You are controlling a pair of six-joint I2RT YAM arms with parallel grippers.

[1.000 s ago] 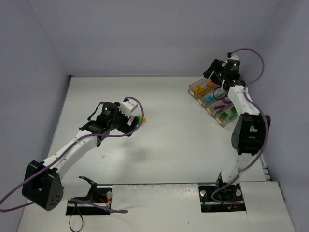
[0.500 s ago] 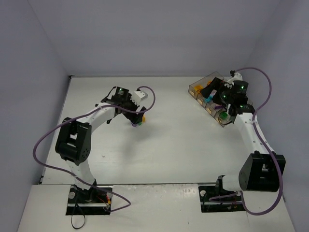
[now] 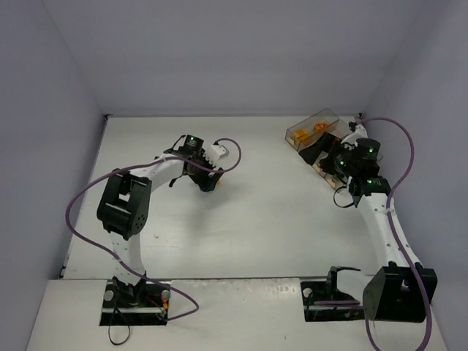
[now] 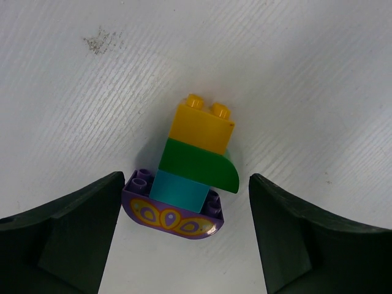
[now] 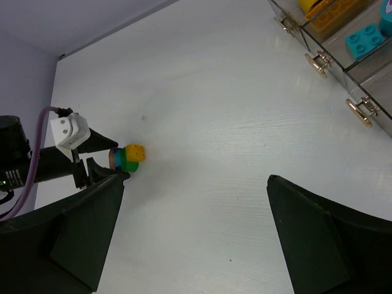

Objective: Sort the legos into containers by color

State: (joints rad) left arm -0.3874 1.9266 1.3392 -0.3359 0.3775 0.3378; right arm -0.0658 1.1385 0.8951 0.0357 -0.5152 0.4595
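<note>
Four stacked legos (image 4: 191, 165), yellow, green, teal and purple, are flanked on the counter (image 4: 294, 73) by the parted left fingers (image 4: 73, 233); the right fingers (image 5: 324, 233) are held wide near the far-right containers (image 3: 313, 130).

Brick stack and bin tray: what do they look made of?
Brick stack: moulded plastic, smooth and semi-gloss; soft highlights, crisp studs, a printed pattern on the purple base piece. Bin tray: clear, smoke-tinted hard plastic, probably acrylic; bricks show through the walls. Its latches look like brass-coloured metal.
</note>
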